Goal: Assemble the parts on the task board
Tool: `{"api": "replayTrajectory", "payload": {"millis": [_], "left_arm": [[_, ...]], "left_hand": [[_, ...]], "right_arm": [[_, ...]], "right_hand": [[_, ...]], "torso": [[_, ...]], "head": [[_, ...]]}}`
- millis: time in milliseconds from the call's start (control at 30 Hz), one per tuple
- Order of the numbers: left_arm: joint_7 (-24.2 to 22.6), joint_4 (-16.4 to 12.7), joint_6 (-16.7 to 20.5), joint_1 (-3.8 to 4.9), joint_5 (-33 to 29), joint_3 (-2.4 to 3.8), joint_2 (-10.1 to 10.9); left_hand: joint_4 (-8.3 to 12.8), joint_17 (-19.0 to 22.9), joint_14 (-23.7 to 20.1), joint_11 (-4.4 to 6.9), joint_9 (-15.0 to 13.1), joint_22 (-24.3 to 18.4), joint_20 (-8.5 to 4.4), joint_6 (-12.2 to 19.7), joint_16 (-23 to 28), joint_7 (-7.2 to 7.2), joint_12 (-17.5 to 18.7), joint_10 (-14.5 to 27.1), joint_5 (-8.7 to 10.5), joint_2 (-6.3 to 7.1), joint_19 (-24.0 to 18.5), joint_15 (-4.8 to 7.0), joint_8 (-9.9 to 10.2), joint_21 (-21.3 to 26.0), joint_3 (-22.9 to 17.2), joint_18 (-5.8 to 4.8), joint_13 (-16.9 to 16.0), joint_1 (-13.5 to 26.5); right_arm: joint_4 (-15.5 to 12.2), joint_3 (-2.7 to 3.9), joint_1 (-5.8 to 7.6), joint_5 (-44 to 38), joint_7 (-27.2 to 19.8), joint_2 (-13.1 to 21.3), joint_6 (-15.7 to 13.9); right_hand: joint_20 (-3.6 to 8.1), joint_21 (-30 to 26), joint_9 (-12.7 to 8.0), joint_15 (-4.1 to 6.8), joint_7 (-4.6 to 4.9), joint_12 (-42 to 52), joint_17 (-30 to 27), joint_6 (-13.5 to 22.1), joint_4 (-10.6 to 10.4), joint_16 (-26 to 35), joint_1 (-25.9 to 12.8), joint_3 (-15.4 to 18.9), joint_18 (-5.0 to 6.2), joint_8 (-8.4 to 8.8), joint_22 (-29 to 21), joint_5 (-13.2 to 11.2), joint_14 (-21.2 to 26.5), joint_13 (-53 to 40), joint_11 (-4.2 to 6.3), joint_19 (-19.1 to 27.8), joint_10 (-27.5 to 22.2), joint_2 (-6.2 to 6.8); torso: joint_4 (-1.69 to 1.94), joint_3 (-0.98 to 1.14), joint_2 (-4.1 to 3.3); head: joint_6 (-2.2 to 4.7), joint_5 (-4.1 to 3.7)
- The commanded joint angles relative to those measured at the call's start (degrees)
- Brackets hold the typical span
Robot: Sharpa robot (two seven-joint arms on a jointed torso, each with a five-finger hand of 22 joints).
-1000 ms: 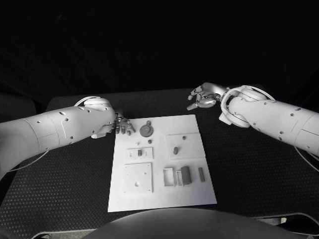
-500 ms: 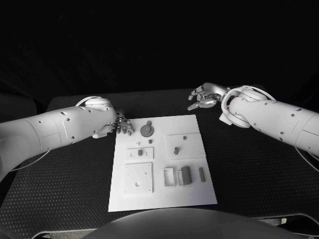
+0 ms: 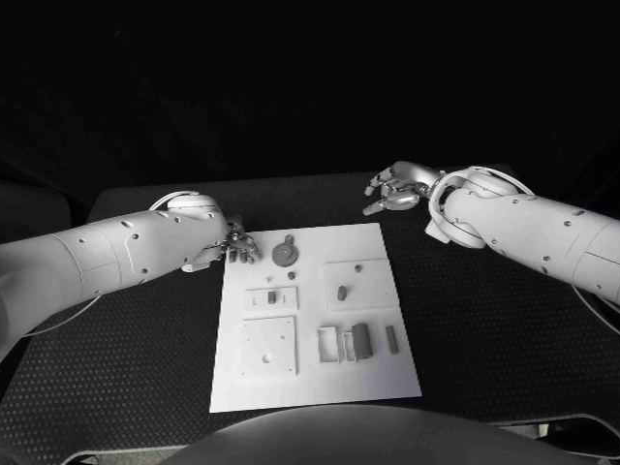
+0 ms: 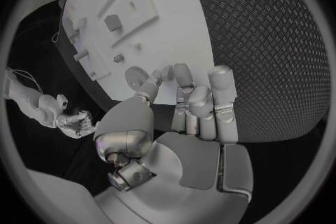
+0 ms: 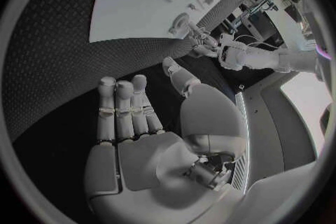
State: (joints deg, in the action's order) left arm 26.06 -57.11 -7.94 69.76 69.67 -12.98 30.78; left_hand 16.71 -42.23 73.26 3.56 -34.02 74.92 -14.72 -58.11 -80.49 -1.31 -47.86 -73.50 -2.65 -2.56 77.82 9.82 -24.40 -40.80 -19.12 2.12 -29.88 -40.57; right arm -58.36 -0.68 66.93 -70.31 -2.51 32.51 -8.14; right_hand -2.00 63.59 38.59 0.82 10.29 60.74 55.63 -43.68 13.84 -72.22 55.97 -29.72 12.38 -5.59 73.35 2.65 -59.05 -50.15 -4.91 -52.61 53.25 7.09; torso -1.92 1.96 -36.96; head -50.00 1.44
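In the head view, the white task board (image 3: 315,315) lies in the middle of the black tabletop (image 3: 142,368). Small grey parts sit on it. A round part with a stem (image 3: 285,254) lies near the board's upper left corner. The left hand (image 3: 237,248) rests at that corner, just beside the round part. The right hand (image 3: 394,191) is in the upper right of the frame, well apart from the board, holding nothing.

In the left wrist view, the left hand's fingers (image 4: 203,102) are spread a little over the board edge, and nothing is in them. The round part (image 4: 136,76) lies just past the fingertips.

In the right wrist view, the right hand (image 5: 140,140) has slightly bent fingers, side by side, above the tabletop.

The parts look small, hard and light. They may slip. I think the round part is best pinched by its rim, gently.
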Motion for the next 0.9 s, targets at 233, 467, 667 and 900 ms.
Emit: {"api": "replayTrajectory", "payload": {"millis": [233, 467, 667, 900], "left_arm": [[-1.0, -0.1, 1.2, -0.01, 0.3, 0.03, 0.0], [-1.0, -0.1, 1.0, -0.01, -0.3, 0.03, -0.1], [-0.9, -0.2, 0.9, -0.01, -0.9, 0.03, 0.0], [-0.8, -0.7, 0.4, -0.02, -1.6, 0.04, 0.4]], "left_hand": [[0.0, -0.1, 0.3, -0.06, 0.2, 1.0, 0.04, 1.1, -0.2, -1.68, 0.4, -0.4, -0.15, -1.15, 0.3, -0.04, -0.3, -0.4, 1.0, 3.02, -0.2, -2.2], [-0.1, -0.2, 0.3, -0.06, 0.2, 1.0, 0.11, 1.0, -0.2, -1.68, 0.5, -0.5, -0.14, -2.21, 0.3, -0.05, -0.3, -0.4, 1.7, 2.94, -0.3, -2.4], [-0.6, -0.2, 0.3, 0.07, 0.2, 0.9, 0.09, 0.4, -0.2, -1.52, 0.6, -0.7, -0.13, -3.38, 0.4, 0.08, -0.6, -0.4, 0.1, 2.93, -0.4, -4.3], [-0.8, -0.3, 0.5, 0.48, -0.4, 1.0, 0.35, -1.3, -0.3, -1.05, 0.8, -1.1, -0.12, -4.82, 0.7, 0.44, -2.4, -0.7, -6.2, 2.55, -0.6, -7.0]], "right_arm": [[0.0, 0.02, -0.01, -0.7, 0.5, -0.1, 1.8], [0.1, 0.02, -0.01, -0.7, 0.5, -0.1, 1.5], [0.1, 0.02, -0.01, -0.7, 0.5, -0.1, 1.7], [0.1, 0.02, -0.01, -0.7, 0.5, -0.1, 1.7]], "right_hand": [[0.45, -0.2, -0.1, 0.49, 1.11, 0.2, -0.1, 0.7, -0.4, -0.3, -0.5, 0.0, 2.61, -0.39, 0.0, 0.1, 0.0, 0.1, 0.02, 0.1, -0.6, -0.16], [0.44, -0.2, -0.1, 0.49, 1.12, 0.2, -0.1, 0.8, -0.4, -0.3, -0.5, 0.0, 2.62, -0.38, 0.0, 0.1, 0.0, 0.1, 0.01, 0.1, -0.6, -0.16], [0.45, -0.2, -0.1, 0.49, 1.12, 0.2, -0.1, 0.8, -0.4, -0.3, -0.5, 0.0, 2.61, -0.38, 0.0, 0.1, 0.0, 0.1, 0.01, 0.1, -0.6, -0.19], [0.44, -0.2, -0.1, 0.48, 1.12, 0.2, -0.1, 0.8, -0.4, -0.3, -0.5, 0.0, 2.62, -0.38, 0.0, 0.1, 0.0, 0.1, 0.01, 0.1, -0.6, -0.19]], "torso": [[0.03, 0.00, 0.01], [0.02, -0.01, 0.02], [0.03, 0.01, 0.00], [0.02, 0.00, 0.00]], "head": [[0.00, 0.07], [0.00, 0.03], [0.00, 0.04], [0.00, 0.02]]}}
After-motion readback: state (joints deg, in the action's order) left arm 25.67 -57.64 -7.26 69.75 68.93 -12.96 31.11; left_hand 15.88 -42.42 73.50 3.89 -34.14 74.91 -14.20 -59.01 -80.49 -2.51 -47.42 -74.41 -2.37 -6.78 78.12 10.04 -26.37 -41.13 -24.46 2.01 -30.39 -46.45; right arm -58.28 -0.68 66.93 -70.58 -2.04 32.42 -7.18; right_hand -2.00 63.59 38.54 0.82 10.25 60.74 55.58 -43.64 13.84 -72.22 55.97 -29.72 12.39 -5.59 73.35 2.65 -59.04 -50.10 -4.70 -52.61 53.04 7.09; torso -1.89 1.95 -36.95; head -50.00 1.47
